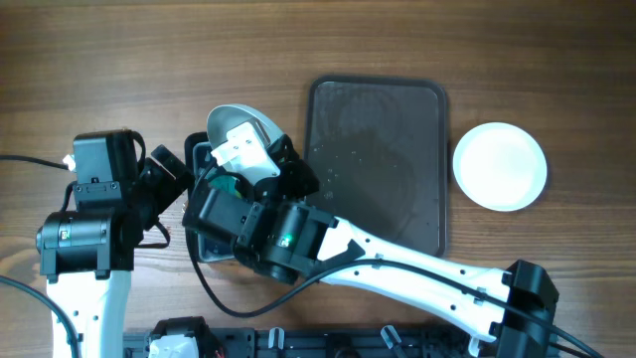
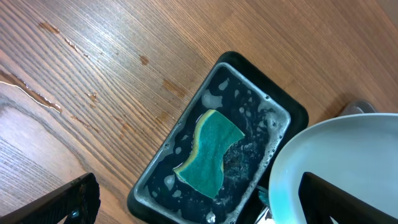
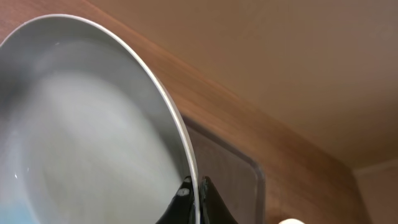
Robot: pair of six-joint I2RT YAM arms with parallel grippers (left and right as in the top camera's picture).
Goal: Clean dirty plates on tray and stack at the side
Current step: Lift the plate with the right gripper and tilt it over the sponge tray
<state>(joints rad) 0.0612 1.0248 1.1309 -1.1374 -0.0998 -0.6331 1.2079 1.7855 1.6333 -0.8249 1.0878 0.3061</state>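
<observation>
1 tilted plate [image 3: 81, 124] pinched by outstretched right pincer [image 3: 195, 189].

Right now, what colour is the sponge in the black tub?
The sponge is teal with a yellow edge; left wrist view.

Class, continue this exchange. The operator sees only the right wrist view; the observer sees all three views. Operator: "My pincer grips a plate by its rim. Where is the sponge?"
Observer: The green sponge lies in a black basin of soapy water, left of the tray.
Operator: Is my plate near it?
Observer: Yes. Seen from overhead, the held plate in your right pincer hangs tilted over one end of the basin.
Operator: Is the other arm holding anything?
Observer: No. The left pincer is open and holds nothing, and it looks down on the basin.
</observation>
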